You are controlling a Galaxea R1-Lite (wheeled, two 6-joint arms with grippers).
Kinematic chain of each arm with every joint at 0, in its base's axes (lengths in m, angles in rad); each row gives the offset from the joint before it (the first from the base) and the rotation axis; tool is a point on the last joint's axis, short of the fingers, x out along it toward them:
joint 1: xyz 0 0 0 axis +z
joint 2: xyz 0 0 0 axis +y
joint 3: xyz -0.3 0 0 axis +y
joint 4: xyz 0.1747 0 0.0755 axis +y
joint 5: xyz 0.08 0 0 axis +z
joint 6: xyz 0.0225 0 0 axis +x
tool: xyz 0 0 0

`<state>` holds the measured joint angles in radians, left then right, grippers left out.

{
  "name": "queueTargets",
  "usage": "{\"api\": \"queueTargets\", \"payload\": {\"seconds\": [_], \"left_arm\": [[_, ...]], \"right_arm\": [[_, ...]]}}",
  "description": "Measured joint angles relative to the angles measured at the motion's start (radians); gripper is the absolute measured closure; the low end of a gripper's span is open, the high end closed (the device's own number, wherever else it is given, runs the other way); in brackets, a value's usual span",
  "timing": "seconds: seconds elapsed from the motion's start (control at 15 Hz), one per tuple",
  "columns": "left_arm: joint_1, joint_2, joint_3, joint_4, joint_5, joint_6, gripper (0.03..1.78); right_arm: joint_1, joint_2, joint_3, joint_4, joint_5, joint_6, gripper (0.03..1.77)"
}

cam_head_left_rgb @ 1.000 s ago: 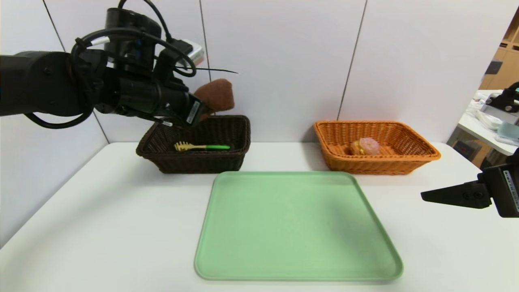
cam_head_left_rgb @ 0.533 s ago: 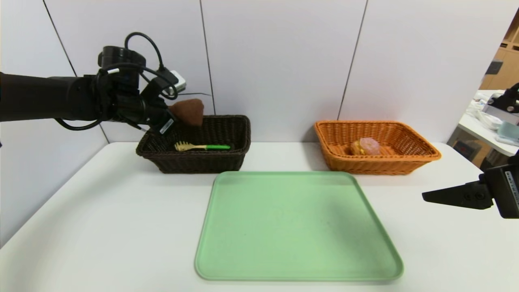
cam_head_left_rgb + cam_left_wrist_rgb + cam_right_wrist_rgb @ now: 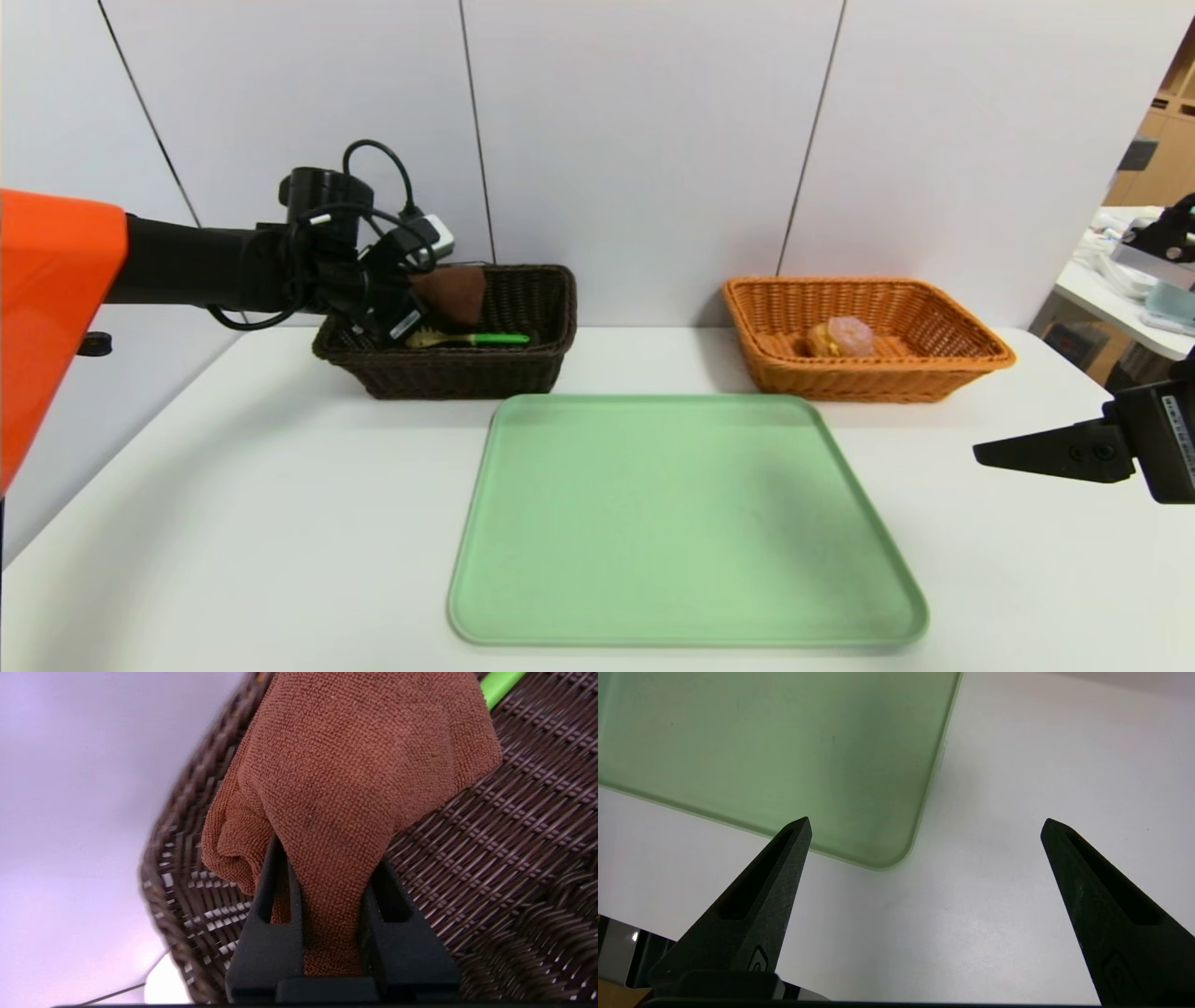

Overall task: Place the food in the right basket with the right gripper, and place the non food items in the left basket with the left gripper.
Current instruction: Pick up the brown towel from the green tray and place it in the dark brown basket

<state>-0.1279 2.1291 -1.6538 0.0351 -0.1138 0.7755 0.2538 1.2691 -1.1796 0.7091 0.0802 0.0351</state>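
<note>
Two woven baskets stand at the back of the white tabletop [image 3: 280,485]. The dark brown basket [image 3: 462,378], left of centre in the head view, holds a pasta spoon [image 3: 499,339] with a yellow slotted head and green handle. The left hand [image 3: 331,872] reaches into that basket's left part, pinching a folded brown towel [image 3: 455,294] between its two black fingers; the towel hangs inside the rim, in front of part of the basket's back wall. The orange basket [image 3: 868,383], right of centre, holds a bun [image 3: 840,337] with a pink top and yellow-orange filling, lying on its floor near the middle. Between and nearer than the baskets, a green tray [image 3: 686,523] fills the lower middle of the frame, bare.

The right hand [image 3: 927,828] hovers at the right edge of the head view, spread wide, with nothing between its fingers; only one finger and part of its body fit in there. The left hand's fingertips are lost behind its own body in the head view, but the left wrist view shows both fingers with the towel between them. The spoon's head is partly hidden by the left hand.
</note>
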Motion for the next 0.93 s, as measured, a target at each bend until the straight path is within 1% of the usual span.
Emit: {"api": "queueTargets", "payload": {"seconds": [0.2,0.47,0.53,0.6,0.73,0.8,0.93], "left_arm": [[0.001,0.017,0.001,0.008,-0.022,-0.006,1.47],[-0.001,0.024,-0.014,0.042,-0.024,-0.006,1.47],[-0.001,0.024,-0.016,0.046,-0.024,-0.006,1.44],[-0.004,0.024,-0.018,0.047,-0.023,-0.007,1.28],[-0.006,0.024,-0.024,0.048,-0.023,-0.02,1.01],[-0.007,0.024,-0.03,0.048,-0.023,-0.022,0.89],[-0.007,0.024,-0.046,0.049,-0.024,-0.031,0.72]], "right_arm": [[-0.001,0.003,0.0,0.0,-0.001,0.0,0.1],[-0.002,0.007,0.0,0.0,-0.001,0.003,0.1],[-0.002,0.008,0.0,0.0,-0.001,0.004,0.1],[-0.002,0.009,0.0,0.0,-0.001,0.004,0.1],[-0.002,0.009,0.0,0.0,0.0,0.004,0.1],[-0.002,0.009,0.0,0.0,0.001,0.004,0.1],[-0.002,0.008,0.0,0.0,0.004,0.002,0.1]]}}
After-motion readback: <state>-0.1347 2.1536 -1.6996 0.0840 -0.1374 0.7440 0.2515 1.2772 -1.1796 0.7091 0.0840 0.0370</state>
